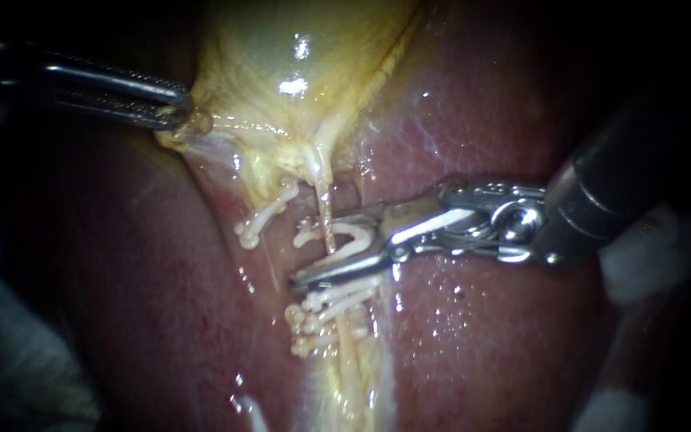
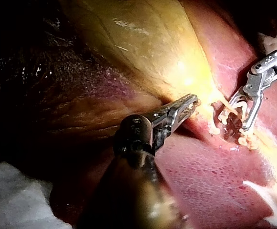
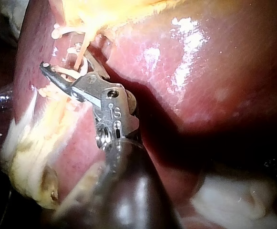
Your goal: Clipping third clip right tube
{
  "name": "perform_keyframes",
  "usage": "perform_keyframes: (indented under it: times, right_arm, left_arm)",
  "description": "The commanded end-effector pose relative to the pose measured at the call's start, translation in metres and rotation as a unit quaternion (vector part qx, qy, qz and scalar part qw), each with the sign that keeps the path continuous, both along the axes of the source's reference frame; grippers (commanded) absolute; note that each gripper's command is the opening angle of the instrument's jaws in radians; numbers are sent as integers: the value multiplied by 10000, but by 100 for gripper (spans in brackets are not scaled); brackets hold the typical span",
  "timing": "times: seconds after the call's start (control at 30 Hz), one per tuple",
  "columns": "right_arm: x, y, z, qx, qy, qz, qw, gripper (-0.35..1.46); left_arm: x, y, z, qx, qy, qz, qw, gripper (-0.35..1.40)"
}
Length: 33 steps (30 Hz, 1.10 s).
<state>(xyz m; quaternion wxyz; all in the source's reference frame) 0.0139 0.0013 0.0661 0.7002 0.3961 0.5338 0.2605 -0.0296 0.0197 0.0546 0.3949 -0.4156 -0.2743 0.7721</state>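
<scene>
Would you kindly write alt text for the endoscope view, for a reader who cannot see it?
My right instrument holds an open white clip astride a thin tube, with other clips just below it. My left instrument grips the yellow gallbladder edge over red liver.

The right instrument point(image 1: 317, 250) is bright polished metal. The clip point(image 1: 355, 234) between its jaws looks matt white plastic. The liver point(image 1: 505, 336) and gallbladder point(image 1: 281, 56) around it glisten wet and smooth.
</scene>
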Motion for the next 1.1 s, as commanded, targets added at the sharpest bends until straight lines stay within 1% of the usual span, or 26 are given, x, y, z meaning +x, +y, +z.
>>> perform_keyframes:
  times: [0.03, 0.17, 0.23, 0.37, 0.47, 0.53, 0.67, 0.77, 0.9, 0.97, 1.0, 1.03, 1.1]
  right_arm:
    - [0, 1, -4, 42, 88, 42, 9999, 50]
    - [1, 6, -20, 156, 341, 143, 9992, 49]
    - [1, 10, -26, 192, 429, 176, 9987, 48]
    - [-1, 15, -37, 249, 572, 178, 9979, 45]
    - [-1, 17, -39, 352, 617, 157, 9974, 43]
    - [-2, 17, -39, 381, 610, 158, 9973, 38]
    - [-6, 20, -41, 422, 608, 155, 9971, 24]
    - [-9, 24, -45, 440, 614, 151, 9970, 7]
    - [-11, 27, -48, 457, 627, 135, 9969, -9]
    - [-12, 27, -48, 513, 613, 135, 9967, -23]
    - [-13, 26, -48, 541, 607, 132, 9966, -35]
    - [-15, 26, -48, 740, 557, 133, 9956, -35]
    - [-17, 25, -48, 967, 496, 140, 9940, -35]
  left_arm:
    - [0, 0, 0, 0, 0, 1, 10000, -35]
    - [0, 0, 0, 0, 0, 1, 10000, -35]
    - [0, 0, 0, 0, -1, 1, 10000, -35]
    - [0, 0, -1, 0, 0, 0, 10000, -35]
    - [0, 0, -1, 0, 0, 1, 10000, -35]
    - [0, 0, -1, 1, 0, 1, 10000, -35]
    - [0, 0, -1, 1, 0, 0, 10000, -35]
    - [0, 0, -1, 1, 0, 0, 10000, -35]
    - [0, 0, -1, 1, 0, 0, 10000, -35]
    - [0, 0, -1, 1, 0, 0, 10000, -35]
    - [0, 0, -1, 1, 0, 0, 10000, -35]
    - [0, 0, -1, 1, 0, 0, 10000, -35]
    - [0, 0, -1, 1, 0, 0, 10000, -35]
